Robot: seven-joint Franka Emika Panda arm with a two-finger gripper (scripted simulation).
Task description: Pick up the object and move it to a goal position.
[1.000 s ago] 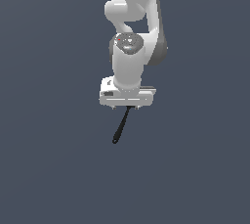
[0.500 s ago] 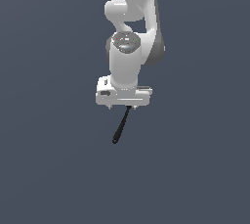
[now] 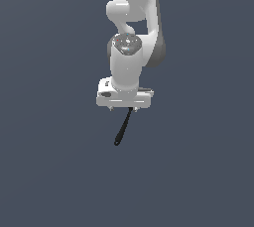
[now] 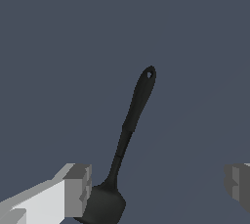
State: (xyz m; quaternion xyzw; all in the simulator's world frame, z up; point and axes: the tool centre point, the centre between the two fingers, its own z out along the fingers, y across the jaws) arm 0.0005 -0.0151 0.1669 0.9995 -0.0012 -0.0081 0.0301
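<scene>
My arm (image 3: 134,32) comes down from the upper edge of the exterior view, white, with the wrist turned so the hand points at the floor (image 3: 49,171). The gripper (image 3: 127,106) sits under the white hand block; in this view its fingers are hidden behind the block and I cannot read their spacing there.

The wrist view settles it. One finger (image 4: 78,189) shows as a grey pad on a white body at one edge of the picture; the other finger (image 4: 238,184) shows at the opposite edge. The gap between them is wide: jaws spread, nothing clamped.

The object (image 3: 123,128) is a black spatula. In the exterior view it runs out from just under the gripper, slanting down and toward the exterior view's left, and ends in a small rounded tip. In the wrist view the object (image 4: 128,135) reads as a spatula-like shape: a broad, flat, rounded end close beside the first finger, a narrow neck, then a long handle with a small hole at the far end, pointing away from the gripper.

The broad end lies just beside the first finger's pad; whether they touch I cannot tell. It is well apart from the second finger.

The floor is plain dark grey-blue all round. Whether the object rests on it or hangs above it I cannot tell.
</scene>
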